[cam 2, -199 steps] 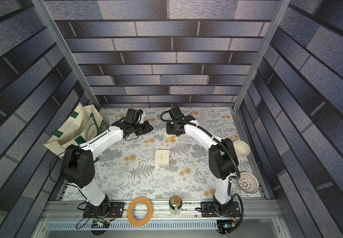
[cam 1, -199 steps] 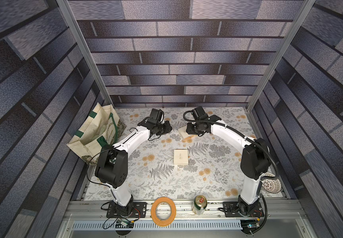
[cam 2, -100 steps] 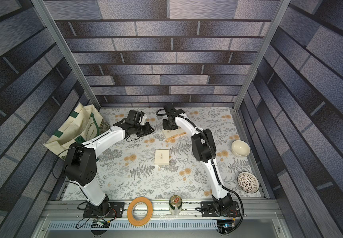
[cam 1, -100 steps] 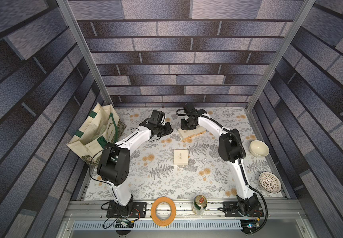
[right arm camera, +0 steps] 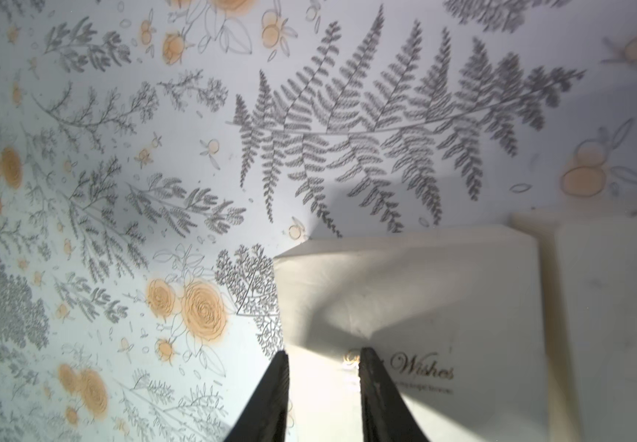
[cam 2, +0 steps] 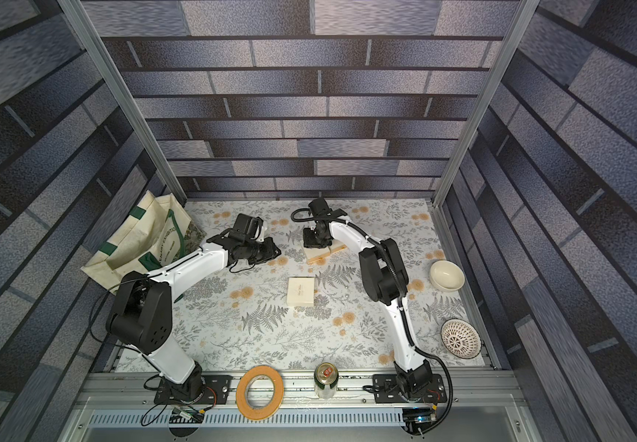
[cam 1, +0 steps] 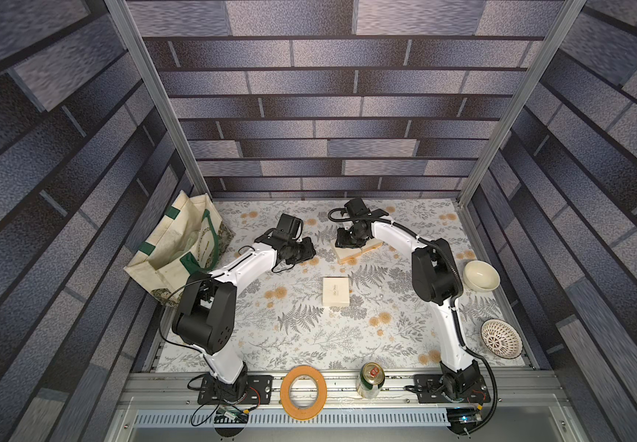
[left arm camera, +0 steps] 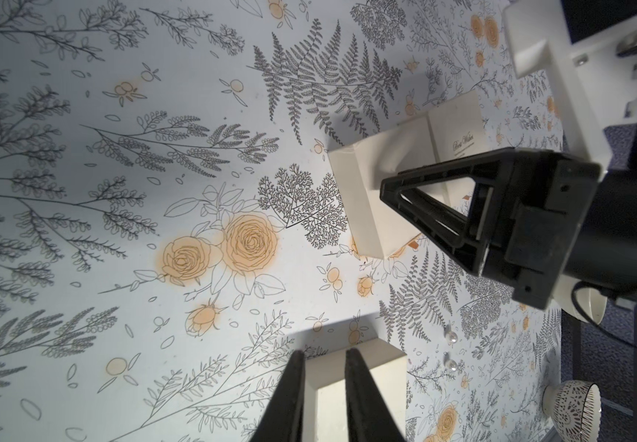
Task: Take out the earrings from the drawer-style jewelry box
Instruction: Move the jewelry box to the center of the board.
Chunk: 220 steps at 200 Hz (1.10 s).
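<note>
Ferns and orange roses cover the surface (cam 1: 301,344), seen in both top views. The right hand (cam 1: 343,242) sits low over the cream jewelry box (cam 1: 351,256) toward the back wall. The left hand (cam 1: 308,250) hovers near that box, above bare print. A second cream box (cam 1: 335,291) lies flat in the middle, apart from both hands. The earrings are too small here to pick out with certainty.

From the left wrist, the left hand's fingers (left arm camera: 294,386) stand slightly parted with nothing between them. Two earrings (left arm camera: 451,338), pale shiny beads, lie loose on the surface near the second cream box, between it and a patterned bowl (left arm camera: 573,405). They are outside both boxes and clear of both hands. The right hand's black fingers hang over the jewelry box, lettered "Best Wishes"; whether they touch it cannot be told.

From the right wrist, the right hand's fingers (right arm camera: 271,390) are parted and empty above the lettered lid, and another cream piece (right arm camera: 615,306) lies along its edge.
</note>
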Each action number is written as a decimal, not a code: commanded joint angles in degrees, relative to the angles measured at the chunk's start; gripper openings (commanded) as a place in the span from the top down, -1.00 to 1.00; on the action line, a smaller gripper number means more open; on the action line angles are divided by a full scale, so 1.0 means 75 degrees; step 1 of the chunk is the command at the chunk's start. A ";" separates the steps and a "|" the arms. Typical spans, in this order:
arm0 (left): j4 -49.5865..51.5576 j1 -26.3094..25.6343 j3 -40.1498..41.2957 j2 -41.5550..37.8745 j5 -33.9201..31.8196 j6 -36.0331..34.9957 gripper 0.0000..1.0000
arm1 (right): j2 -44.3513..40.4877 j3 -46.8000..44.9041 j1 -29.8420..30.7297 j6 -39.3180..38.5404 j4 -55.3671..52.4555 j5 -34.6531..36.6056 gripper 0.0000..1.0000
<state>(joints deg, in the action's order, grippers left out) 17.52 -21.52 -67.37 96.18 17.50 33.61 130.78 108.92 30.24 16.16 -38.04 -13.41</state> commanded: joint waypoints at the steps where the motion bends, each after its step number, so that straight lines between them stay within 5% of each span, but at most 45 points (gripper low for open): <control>1: 0.0062 0.0068 0.0127 -0.0257 -0.0193 0.0120 0.55 | 0.0062 -0.0808 0.0104 -0.0468 -0.0689 -0.0680 0.35; 68: -0.0200 0.0126 -0.0640 0.0494 0.0193 -0.0118 0.52 | -0.1050 -0.2461 0.0117 -0.1114 0.0070 -0.1183 0.38; 162: -0.1184 0.0177 -0.2153 0.2426 0.1523 -0.0569 0.53 | -0.3584 -0.4694 0.0163 0.0372 0.1483 -0.0934 0.32; 220: -0.1287 -0.0049 -0.2550 0.2940 0.1780 -0.0703 0.52 | -0.3929 -0.5678 0.0199 0.0859 0.1420 -0.0709 0.49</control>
<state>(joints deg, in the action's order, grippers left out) 8.71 -20.93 -83.55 117.03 28.99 30.39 101.71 68.49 31.27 20.01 -27.77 -19.99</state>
